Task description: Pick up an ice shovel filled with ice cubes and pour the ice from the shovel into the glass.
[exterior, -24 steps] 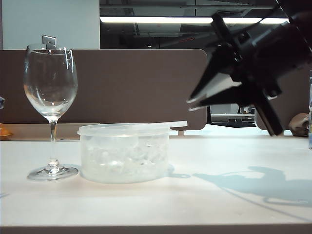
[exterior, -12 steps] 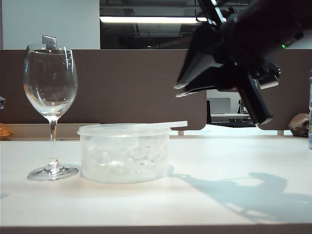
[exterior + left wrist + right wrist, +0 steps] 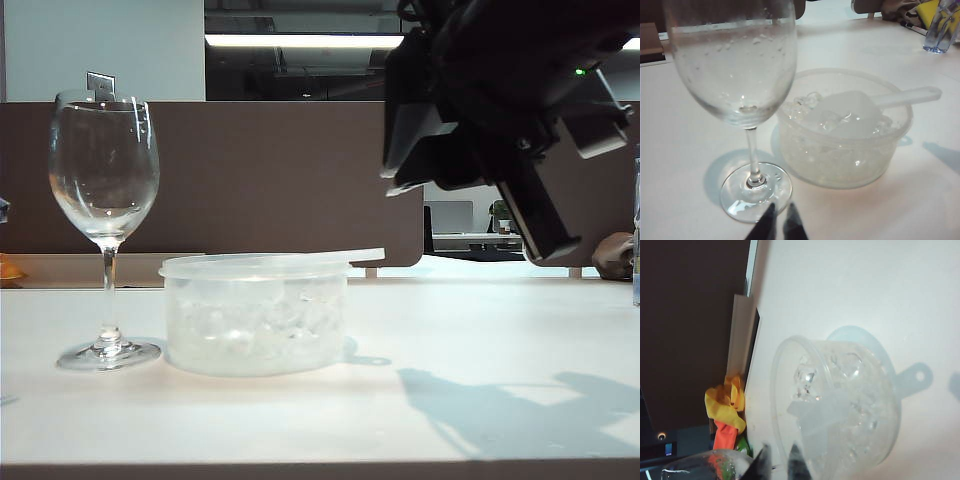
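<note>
**Right arm closing in on the scoop, nothing lifted yet**

The step in hand is the approach. The right gripper (image 3: 400,180) hangs in the air above and to the right of the round tub (image 3: 255,315), its dark fingers (image 3: 796,460) set narrow with a small gap and holding nothing. The ice shovel (image 3: 855,112) lies in the tub on the ice cubes (image 3: 805,102), its flat rounded blade resting on the pile and its thin straight handle poking out over the rim toward the right gripper's side. The next move, as I judge it, calls for lowering onto that handle and pinching it without tipping the blade.

The left gripper (image 3: 777,225) is held up near the glass (image 3: 104,200), fingers narrow and empty. The glass stands upright on the counter (image 3: 480,330), just beside the tub, clear and thin-stemmed, droplets speckling its bowl. Tub and shovel are milky, translucent plastic; the ice is whitish, irregular and wet-looking. The counter is smooth and pale.
</note>
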